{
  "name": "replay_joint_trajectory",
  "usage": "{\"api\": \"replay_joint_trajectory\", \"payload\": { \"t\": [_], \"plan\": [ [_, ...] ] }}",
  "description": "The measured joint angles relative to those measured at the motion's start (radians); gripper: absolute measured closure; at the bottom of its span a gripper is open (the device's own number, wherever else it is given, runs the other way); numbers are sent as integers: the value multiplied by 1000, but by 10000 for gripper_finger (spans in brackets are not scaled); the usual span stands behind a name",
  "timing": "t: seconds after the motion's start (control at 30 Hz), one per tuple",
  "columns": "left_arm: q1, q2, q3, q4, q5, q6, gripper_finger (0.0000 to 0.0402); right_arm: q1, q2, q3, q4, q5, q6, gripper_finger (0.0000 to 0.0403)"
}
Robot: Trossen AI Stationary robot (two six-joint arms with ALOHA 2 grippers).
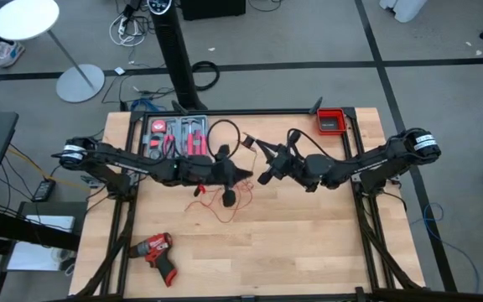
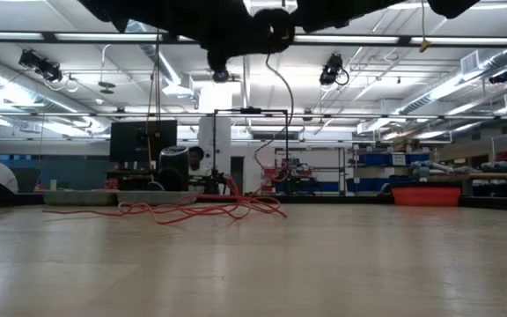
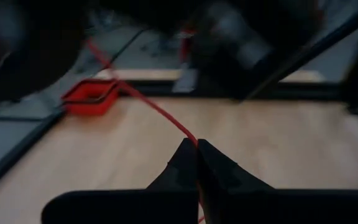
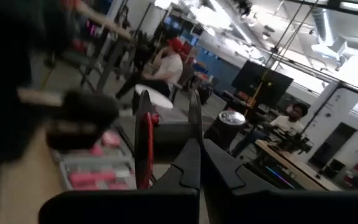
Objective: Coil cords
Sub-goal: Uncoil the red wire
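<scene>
The thin bright red wire (image 3: 157,112) looks light and limp; the left gripper (image 3: 197,149) pinches it, fully closed. The right gripper (image 4: 201,152), mid-table, is closed on a small black spool with red wire on it.

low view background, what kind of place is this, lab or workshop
Probably a robotics lab or workshop: an open hall with ceiling strip lights, blue storage shelving along the back, and a light wooden worktable carrying a red cordless drill and a tray of red-handled hand tools.
</scene>
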Motion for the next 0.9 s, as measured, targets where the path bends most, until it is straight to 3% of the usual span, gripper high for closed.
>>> {"api": "replay_joint_trajectory", "payload": {
  "t": [0.17, 0.37, 0.53, 0.9],
  "plan": [
    [0, -18, 0, 70, 132, -57, 401, -13, 0, 0, -157, 14, -26, 403],
    [0, -73, 0, 39, 112, -59, 401, 3, 0, 0, -245, 66, -56, 403],
    [0, -123, 0, 0, 53, -9, 401, 29, 0, 0, -262, 99, -113, 403],
    [0, -245, 0, -302, -281, 47, 401, 89, 0, 0, -259, 172, -173, 403]
  ]
}}
